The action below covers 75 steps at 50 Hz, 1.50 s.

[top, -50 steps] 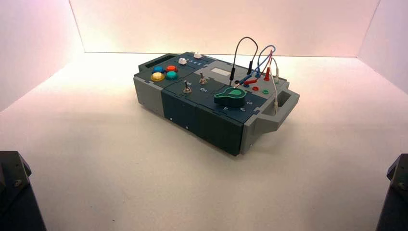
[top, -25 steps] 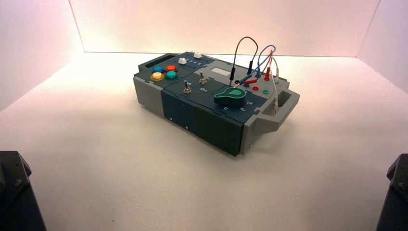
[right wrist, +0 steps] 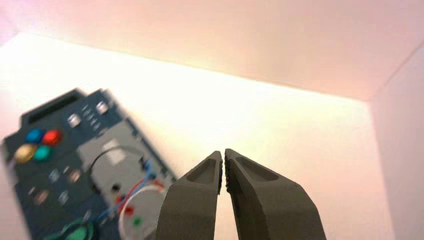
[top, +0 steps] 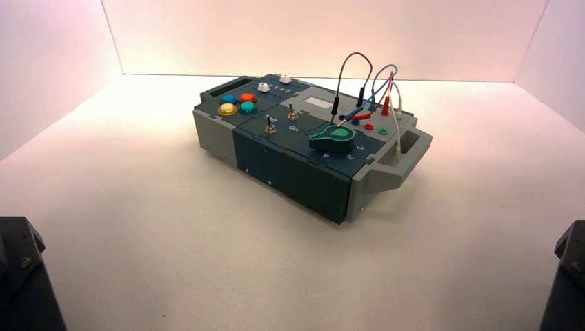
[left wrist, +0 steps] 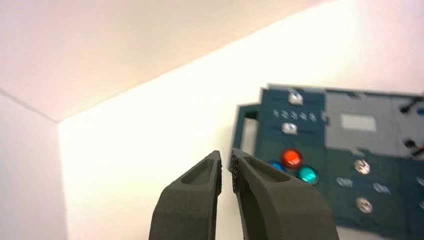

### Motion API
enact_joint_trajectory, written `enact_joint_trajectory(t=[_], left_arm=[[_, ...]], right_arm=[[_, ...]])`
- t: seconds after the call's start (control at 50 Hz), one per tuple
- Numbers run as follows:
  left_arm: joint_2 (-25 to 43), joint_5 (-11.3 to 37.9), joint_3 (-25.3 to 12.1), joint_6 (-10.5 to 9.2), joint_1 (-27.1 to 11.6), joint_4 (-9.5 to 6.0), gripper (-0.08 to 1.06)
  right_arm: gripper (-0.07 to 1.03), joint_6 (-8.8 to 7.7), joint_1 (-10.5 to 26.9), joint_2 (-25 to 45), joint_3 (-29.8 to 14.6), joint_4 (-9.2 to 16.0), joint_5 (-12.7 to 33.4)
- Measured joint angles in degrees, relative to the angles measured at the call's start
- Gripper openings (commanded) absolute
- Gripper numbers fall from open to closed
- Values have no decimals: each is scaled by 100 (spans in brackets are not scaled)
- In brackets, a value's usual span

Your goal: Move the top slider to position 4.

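One left pincer [left wrist: 226, 152], right pincer [right wrist: 222, 152], both narrowly parted, box [top: 293, 165] lettered "1 2 3 4 5" [left wrist: 295, 115], "Off" [left wrist: 344, 182], "On" [left wrist: 381, 188]

Bright, very bright here: in the high view the light washes pale over the tabletop [top: 207, 262], almost white behind the box [top: 290, 145], with a warm pinkish tint on the back wall [top: 317, 34]. Only a soft, faint shadow lies on the surface beside the box, and the near part of the tabletop is duller than the far part. The box's front side sits dark, while small highlights gleam on the coloured buttons [top: 236, 104]. Over to the left wrist view, and the glare wipes out surface detail; the digits are soft-edged. The right wrist view is blurrier on the box, wires [right wrist: 135, 187] smeared, the digits there perhaps just pale smudges. The dark tools [left wrist: 227, 155] [right wrist: 223, 154] look crisper than the box behind them.
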Motion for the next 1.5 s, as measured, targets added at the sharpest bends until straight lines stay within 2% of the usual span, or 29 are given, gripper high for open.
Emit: enact_joint_trajectory(t=[0.14,0.22,0.32,0.38,0.52,0.6,0.7,0.8,0.88,0.94,1.12,1.18,1.2,1.3,1.42,1.5], left_arm=[[264,167,-255,35,-141,-9,11],[404,193,-422,35,-158,-9,5],[510,193,-554,79,-158,-9,4],[562,185,-606,158,-158,-9,-3],[686,18,-633,220,-193,-9,-3],[809,-97,-712,264,-211,-9,-3],[1028,-132,-870,352,-220,-9,-3],[1204,-88,-1037,501,-246,-9,-3],[1345,53,-1195,642,-290,-9,-3],[1468,229,-1336,677,-325,-26,-3],[1942,905,-1811,694,-360,-220,-3],[2145,1116,-1986,694,-369,-316,-3],[2188,1169,-2039,703,-378,-334,-3],[2435,1354,-2268,738,-431,-396,-3],[2663,1468,-2479,976,-519,-413,-3],[2830,1521,-2602,1151,-589,-413,-3]], right_arm=[[-2,-26,167,-26,-114,9,413],[-2,-79,229,-26,-202,9,738],[-2,-123,246,-26,-229,18,932],[-2,-141,246,-26,-229,35,1020],[-2,-176,246,-114,-237,211,1107],[-2,-299,246,-132,-237,369,1169],[-2,-571,264,-141,-229,510,1274],[-2,-967,334,-141,-237,642,1362],[-2,-1213,422,-141,-229,703,1406],[-2,-1380,483,-132,-229,756,1459],[-2,-1767,615,-88,-229,958,1608],[-2,-1934,650,-79,-229,1028,1661],[-2,-2039,677,-79,-237,1081,1705],[-2,-2320,738,-88,-229,1257,1811],[-2,-2514,738,-88,-237,1450,1881],[-2,-2558,747,-97,-229,1521,1890]])
